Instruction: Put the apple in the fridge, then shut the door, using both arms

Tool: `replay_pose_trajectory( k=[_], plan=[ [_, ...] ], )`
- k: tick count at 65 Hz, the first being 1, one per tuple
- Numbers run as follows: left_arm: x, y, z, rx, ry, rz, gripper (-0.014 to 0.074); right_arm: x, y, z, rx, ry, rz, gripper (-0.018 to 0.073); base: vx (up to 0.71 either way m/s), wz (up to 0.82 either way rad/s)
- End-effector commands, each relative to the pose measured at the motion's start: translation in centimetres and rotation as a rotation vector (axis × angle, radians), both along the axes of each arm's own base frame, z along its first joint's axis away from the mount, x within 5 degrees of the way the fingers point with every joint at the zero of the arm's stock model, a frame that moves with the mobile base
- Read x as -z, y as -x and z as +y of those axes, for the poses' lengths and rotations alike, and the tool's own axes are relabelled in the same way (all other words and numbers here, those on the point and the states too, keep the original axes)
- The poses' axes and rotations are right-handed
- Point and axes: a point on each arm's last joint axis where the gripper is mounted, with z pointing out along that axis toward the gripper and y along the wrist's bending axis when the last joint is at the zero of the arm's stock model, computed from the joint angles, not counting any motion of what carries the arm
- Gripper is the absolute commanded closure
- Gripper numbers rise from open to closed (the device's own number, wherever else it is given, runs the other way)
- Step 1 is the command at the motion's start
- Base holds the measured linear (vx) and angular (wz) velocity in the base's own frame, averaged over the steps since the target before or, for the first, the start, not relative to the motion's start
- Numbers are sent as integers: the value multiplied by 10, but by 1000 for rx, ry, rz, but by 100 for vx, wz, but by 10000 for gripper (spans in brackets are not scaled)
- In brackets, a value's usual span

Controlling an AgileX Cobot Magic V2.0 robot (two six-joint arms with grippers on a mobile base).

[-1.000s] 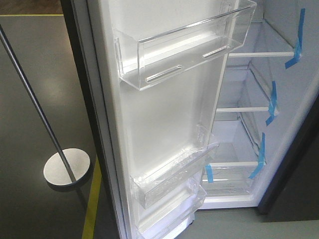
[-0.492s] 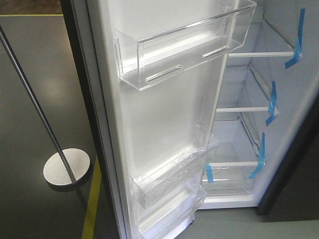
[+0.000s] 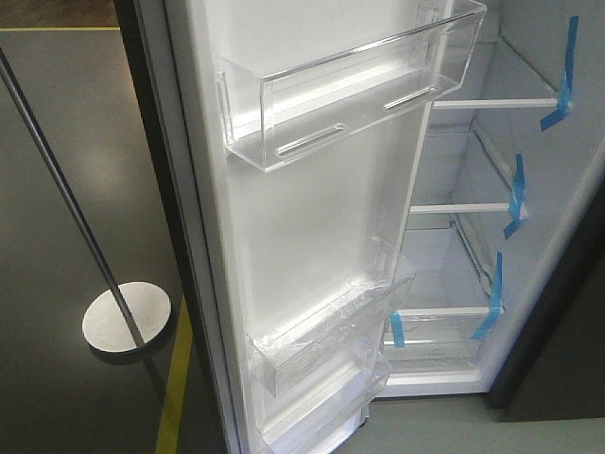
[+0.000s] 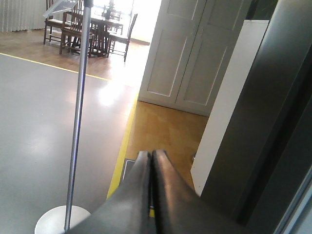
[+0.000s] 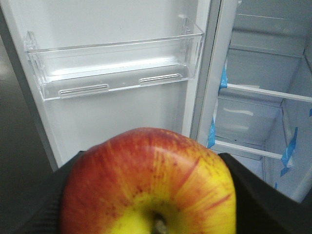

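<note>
Change: nothing I can see has moved since a second ago; the front view reads the same, door and pole exactly where they were.
Right tool [image 5: 155, 207]: clamped on the apple [image 5: 146, 168], black pads [image 5: 265, 200] hugging both flanks.
Apple: red with yellow streaks, yellow patch and stem facing my wrist camera, held out in front of the open fridge and not inside yet.
Left tool [image 4: 151, 187]: fingers pressed tight together, nothing between them, pointing out over the floor.
Door [image 3: 312, 236]: swung wide open, white inner face towards me.
Door bins: one clear upper bin [image 3: 350, 95] and a clear lower bin [image 3: 321, 336], with another just beneath it.
Fridge [image 3: 553, 218]: white inside, white shelves [image 3: 492, 103] stacked one above another, strips of blue tape [image 3: 564, 71] on the shelf ends at the right wall.
Pole [image 3: 66, 208]: thin and silver, slanting down to its round base [image 3: 126, 317] on the grey floor, left of the door.
Floor line: a yellow stripe [image 3: 175, 388] runs between the base and the door's edge.
Background, left wrist view: white panelled room doors [image 4: 190, 53], and a dining table with chairs [image 4: 92, 24] far off.
</note>
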Motion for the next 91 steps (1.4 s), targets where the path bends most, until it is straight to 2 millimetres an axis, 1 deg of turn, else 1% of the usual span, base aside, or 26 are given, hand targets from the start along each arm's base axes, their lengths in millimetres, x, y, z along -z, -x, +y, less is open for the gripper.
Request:
replay_pose_trajectory(
  k=[1, 75, 82, 91],
  plan=[
    [-11, 0, -1, 9, 6, -72, 603, -12, -1, 0, 10, -23, -90, 458, 0, 0],
    [-11, 0, -1, 9, 6, -72, 603, -13, -1, 0, 13, -23, -95, 458, 0, 0],
    [-11, 0, -1, 9, 6, -72, 603, -16, -2, 0, 12, -48, -131, 458, 0, 0],
    [-11, 0, -1, 9, 6, -72, 603, -34, -9, -1, 38, -137, -298, 458, 0, 0]
  ],
)
